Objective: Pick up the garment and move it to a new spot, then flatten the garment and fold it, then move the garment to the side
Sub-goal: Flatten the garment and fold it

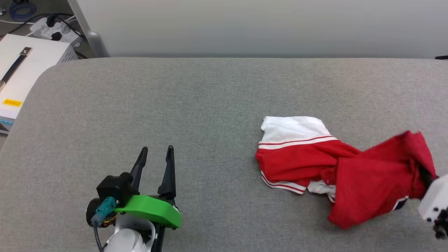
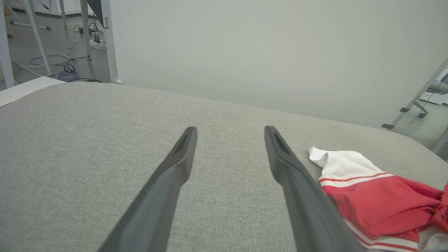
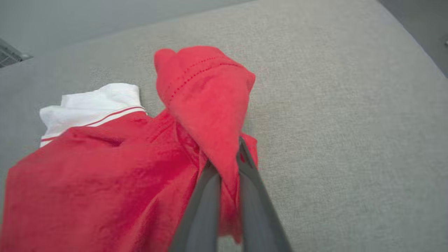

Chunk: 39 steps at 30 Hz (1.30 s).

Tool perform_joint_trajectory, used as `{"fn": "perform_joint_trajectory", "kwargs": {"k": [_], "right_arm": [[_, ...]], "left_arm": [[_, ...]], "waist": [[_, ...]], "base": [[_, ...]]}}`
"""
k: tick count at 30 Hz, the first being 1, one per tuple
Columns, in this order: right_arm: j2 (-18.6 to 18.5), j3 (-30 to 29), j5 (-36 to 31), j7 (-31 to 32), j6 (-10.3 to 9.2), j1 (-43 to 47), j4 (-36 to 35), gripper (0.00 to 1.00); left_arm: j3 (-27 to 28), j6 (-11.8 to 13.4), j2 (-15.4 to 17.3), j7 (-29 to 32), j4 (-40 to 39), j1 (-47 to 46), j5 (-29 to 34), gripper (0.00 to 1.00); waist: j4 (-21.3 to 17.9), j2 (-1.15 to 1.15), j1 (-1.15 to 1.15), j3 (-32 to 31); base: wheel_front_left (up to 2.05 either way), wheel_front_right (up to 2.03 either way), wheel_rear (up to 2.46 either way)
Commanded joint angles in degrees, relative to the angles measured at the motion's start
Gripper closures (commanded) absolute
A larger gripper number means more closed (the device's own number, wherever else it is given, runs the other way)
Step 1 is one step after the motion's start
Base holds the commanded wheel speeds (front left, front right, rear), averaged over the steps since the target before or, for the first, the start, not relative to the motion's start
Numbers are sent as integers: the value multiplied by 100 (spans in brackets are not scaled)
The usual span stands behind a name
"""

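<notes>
Garment: the crumpled red jersey garment (image 1: 350,168) with white, red-striped sleeves lies on the right half of the grey fabric worktop (image 1: 210,98).
Right fingers: the long dark right fingers (image 3: 252,199) are pressed together on a red fold, which stands up over their tips.
Left fingers: the left fingers (image 1: 169,171) are spread wide, with nothing between them, over the worktop's near left part.
Open room: bare grey cloth covers the worktop's centre and left.
Arm pose: the white right wrist housing (image 1: 434,199) sits at the worktop's near right. The left fingers point toward its far edge.
</notes>
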Motion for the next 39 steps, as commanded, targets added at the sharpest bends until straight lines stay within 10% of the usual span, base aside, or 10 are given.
{"fn": "perform_joint_trajectory", "kwargs": {"k": [1,6,8,9,22,39], "right_arm": [[98,-256,8,-163,-4,140,193,100],[436,-972,-170,-801,-4,435,968,93],[545,-1091,-205,-1024,-4,476,1222,47],[589,-1149,-209,-1181,-4,467,1321,0],[700,-778,-748,-3541,-4,367,821,0],[804,615,-1429,-3240,-4,1704,-1392,0]], "left_arm": [[22,-32,-17,-33,20,-69,65,0],[32,-51,-11,-33,89,-77,73,0],[38,-46,-2,-33,102,-71,79,0],[40,-42,1,-33,111,-63,79,0],[40,2,64,-26,167,87,24,0],[-2,109,199,165,135,426,-44,0]], "waist": [[-29,0,0,12],[-71,0,0,15],[-87,0,0,18],[-95,0,0,11],[-115,0,0,-170],[-213,0,0,-624]], "base": [[0,0,0],[0,0,0],[0,0,0],[0,0,0],[0,0,0],[0,0,0]]}}
